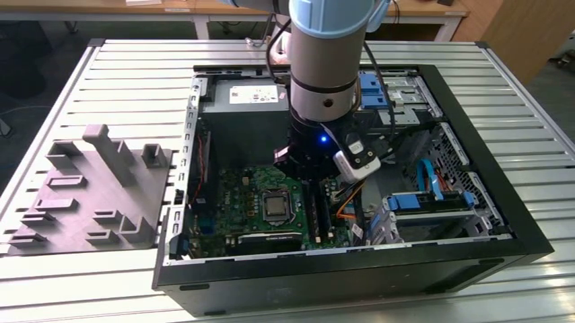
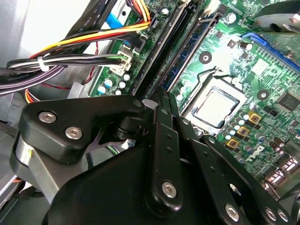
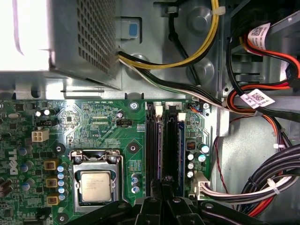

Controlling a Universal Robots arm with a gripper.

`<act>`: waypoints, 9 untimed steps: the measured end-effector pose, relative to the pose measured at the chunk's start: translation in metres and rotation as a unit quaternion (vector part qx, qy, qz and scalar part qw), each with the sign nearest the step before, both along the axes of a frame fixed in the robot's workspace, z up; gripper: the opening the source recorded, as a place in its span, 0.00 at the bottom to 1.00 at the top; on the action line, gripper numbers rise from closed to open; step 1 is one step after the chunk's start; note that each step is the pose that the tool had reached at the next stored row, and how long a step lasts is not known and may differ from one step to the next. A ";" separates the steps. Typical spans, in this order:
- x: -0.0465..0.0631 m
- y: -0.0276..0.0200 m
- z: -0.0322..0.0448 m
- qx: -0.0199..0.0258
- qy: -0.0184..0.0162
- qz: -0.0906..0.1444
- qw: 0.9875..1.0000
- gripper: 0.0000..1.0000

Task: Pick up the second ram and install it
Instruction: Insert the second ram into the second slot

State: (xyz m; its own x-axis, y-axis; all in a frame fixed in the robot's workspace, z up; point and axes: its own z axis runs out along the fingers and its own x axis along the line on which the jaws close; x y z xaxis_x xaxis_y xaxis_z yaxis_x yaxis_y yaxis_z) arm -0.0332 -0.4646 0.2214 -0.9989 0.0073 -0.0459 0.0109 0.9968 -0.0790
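Gripper (image 3: 164, 183) low over black memory slots (image 3: 169, 140); processor (image 3: 95, 184) beside

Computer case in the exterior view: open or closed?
Open: the computer case has no panel on top, leaving its motherboard exposed and the arm reaching inside.

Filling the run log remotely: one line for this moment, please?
claw: inside case | above memory slots | bluish ram: standing in slot

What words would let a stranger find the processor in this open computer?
Inside the open black case, look at the green motherboard. Beside the long black memory slots lies the processor: the only plain silver square, held in a metal frame.
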 end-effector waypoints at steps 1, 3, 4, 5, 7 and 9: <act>0.000 0.0000 0.0000 0.000 0.000 0.000 1.000 0.11; 0.000 -0.0001 0.0000 0.000 0.000 0.001 1.000 0.11; 0.000 0.0000 0.0000 0.000 0.000 0.001 1.000 0.11; 0.000 0.0000 0.0000 0.000 0.000 0.001 1.000 0.11; 0.000 0.0000 0.0000 0.000 0.000 0.001 1.000 0.11; -0.001 0.0000 -0.0002 0.000 0.000 0.001 1.000 0.11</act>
State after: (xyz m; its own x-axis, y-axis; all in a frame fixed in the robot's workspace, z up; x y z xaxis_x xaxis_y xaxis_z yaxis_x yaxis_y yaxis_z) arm -0.0345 -0.4646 0.2211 -0.9989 0.0047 -0.0460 0.0083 0.9969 -0.0787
